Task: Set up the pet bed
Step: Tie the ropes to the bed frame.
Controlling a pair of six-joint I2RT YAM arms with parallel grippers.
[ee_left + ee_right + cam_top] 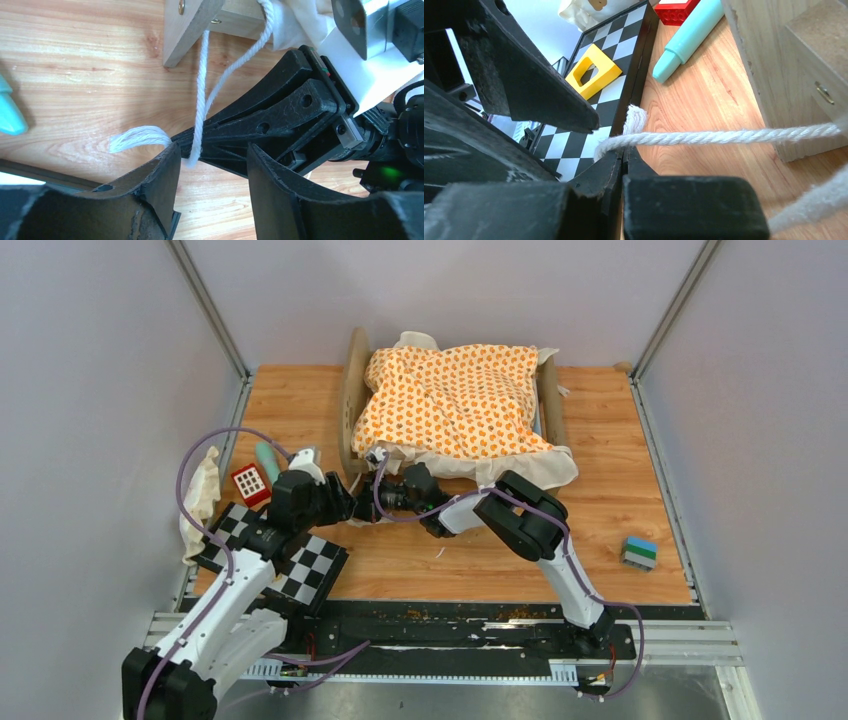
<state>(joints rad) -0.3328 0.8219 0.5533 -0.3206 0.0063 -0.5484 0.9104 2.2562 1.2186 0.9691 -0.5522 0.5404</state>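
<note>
White cord tie (724,136), item 1: pinched in the closed right gripper (624,162) and stretched taut from the bed corner, likely held ready for knotting. Item 2, left gripper (212,155): jaws parted around the right gripper's tip, gripping nothing, with the frayed cord end beside 1 finger. Item 3, pet bed (350,405): beyond both grippers, toward the far edge of the table (620,490). An orange-patterned cushion (450,400) is draped over it, its near edge overhanging.
</note>
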